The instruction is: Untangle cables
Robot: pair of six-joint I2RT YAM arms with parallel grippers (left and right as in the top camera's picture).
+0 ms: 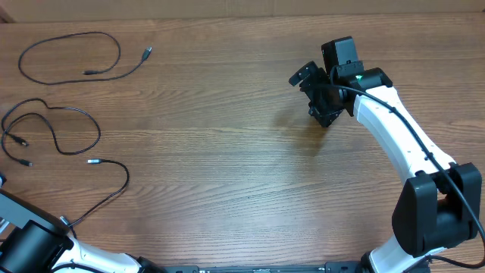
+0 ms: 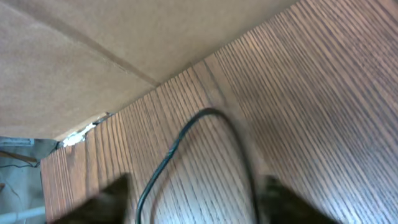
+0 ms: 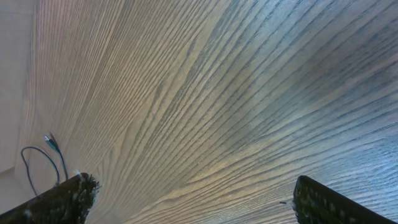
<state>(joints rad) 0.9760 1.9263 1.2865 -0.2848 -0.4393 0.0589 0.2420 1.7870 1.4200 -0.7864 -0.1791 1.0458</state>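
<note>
Overhead, thin black cables point(image 1: 126, 177) loop across the wood-grain table point(image 1: 227, 152); left gripper point(image 2: 196, 193) and right gripper point(image 3: 193, 186) both spread.

Robot lab or test bench, not a home. A white right arm point(image 1: 394, 129) and a left arm point(image 1: 34, 243) are mounted at the near edge of a wood-grain table point(image 1: 227, 152). A plain brown board point(image 2: 93, 37) stands along the table's far edge, and thin black cables point(image 1: 68, 57) are laid out as test props.
</note>
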